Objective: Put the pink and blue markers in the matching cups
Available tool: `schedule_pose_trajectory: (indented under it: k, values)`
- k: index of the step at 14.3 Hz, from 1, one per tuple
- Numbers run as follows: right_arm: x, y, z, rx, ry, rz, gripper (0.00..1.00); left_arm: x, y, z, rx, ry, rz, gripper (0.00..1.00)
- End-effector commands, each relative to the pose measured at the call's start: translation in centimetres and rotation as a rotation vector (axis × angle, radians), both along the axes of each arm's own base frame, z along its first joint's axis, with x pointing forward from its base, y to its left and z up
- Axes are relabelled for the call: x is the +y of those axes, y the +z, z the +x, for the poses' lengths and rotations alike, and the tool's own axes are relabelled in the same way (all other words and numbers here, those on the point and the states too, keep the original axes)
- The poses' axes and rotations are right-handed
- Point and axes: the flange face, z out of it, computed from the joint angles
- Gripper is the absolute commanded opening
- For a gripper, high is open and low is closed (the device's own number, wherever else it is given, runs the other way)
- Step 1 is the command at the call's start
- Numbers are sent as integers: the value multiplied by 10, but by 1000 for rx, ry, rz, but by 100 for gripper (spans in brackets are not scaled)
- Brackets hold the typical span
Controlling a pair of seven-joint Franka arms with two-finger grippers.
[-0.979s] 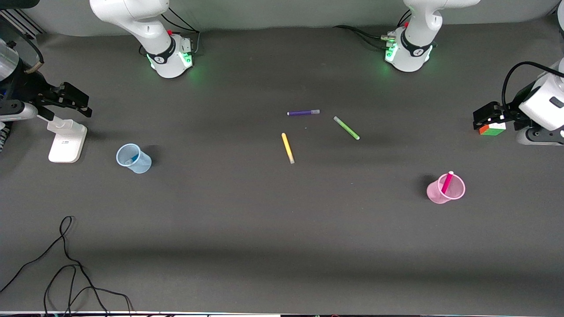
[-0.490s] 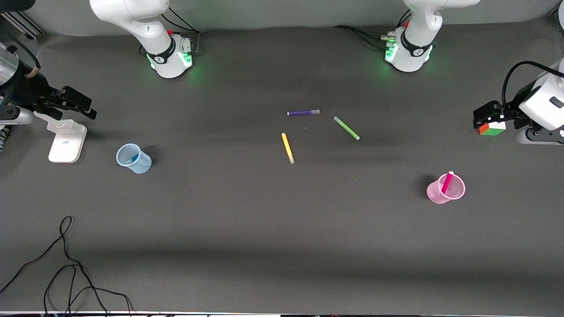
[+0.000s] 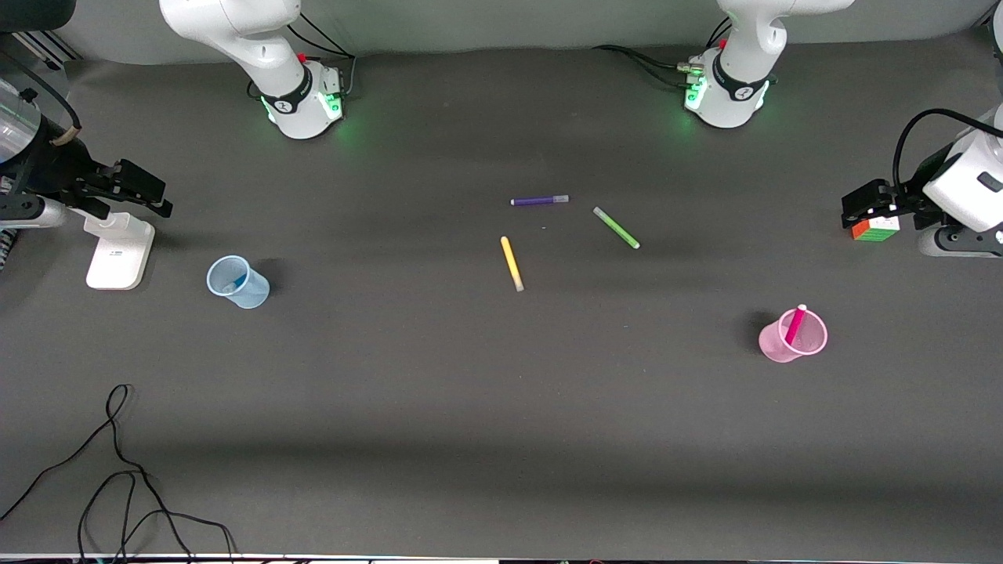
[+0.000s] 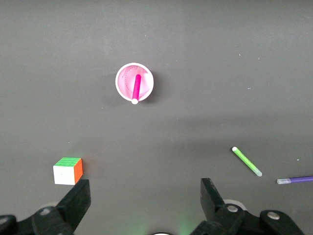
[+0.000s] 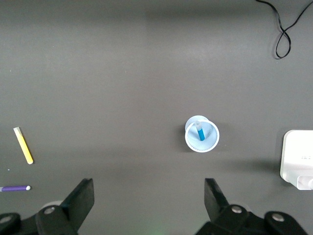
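Note:
The pale pink cup stands upright toward the left arm's end of the table with the pink marker leaning inside it, pale end up; both show in the left wrist view. The pale blue cup stands toward the right arm's end with the blue marker inside it, as the right wrist view shows. My left gripper is open and empty, high over the colour cube. My right gripper is open and empty, high over the white stand.
A purple marker, a green marker and a yellow marker lie mid-table. A colour cube sits at the left arm's end, a white stand at the right arm's end. A black cable lies near the front edge.
My right gripper has shifted and turned slightly above the white stand. The left arm, cups and markers have not moved.

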Motion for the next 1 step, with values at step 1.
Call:
schedule_pose_trajectory:
  k: [1]
  values:
    - [1,1,3,-7,28,-14,100,-1,7,-8,-1,-8,-8,100]
